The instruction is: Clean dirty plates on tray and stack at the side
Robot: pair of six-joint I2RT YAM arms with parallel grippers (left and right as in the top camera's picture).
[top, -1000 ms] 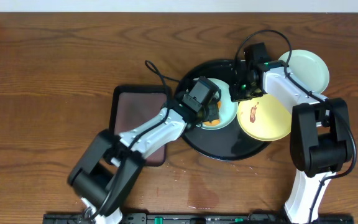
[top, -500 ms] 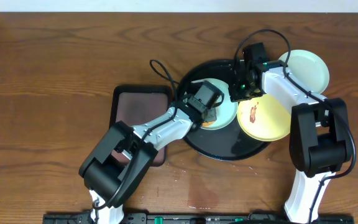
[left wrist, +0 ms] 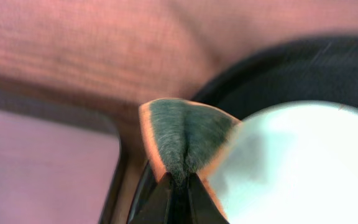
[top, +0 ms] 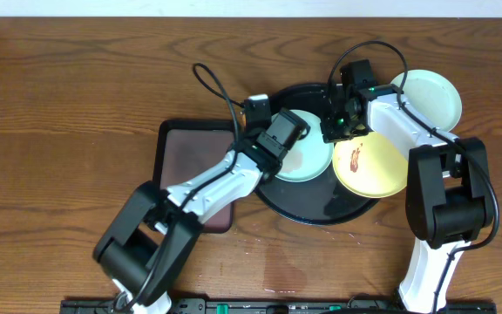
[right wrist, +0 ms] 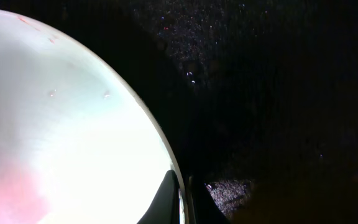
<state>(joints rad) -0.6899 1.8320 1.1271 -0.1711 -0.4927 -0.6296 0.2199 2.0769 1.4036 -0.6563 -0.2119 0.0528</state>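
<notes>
Dark wooden bench [top: 77,78] carries the black tray [top: 303,205]; a light blue plate [top: 308,161] lies on the tray; the right gripper [right wrist: 182,193] is clamped on that plate's rim; the left gripper [left wrist: 178,182] pinches a sponge [left wrist: 182,134] (orange-edged, green-faced) at the tray's left rim; a red-smeared yellow plate [top: 373,166] overlaps the tray's right rim; a pale plate [top: 430,96] sits off the tray, beyond its right edge.

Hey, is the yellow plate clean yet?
No, the yellow plate has a reddish-brown smear on its left side in the overhead view.
</notes>
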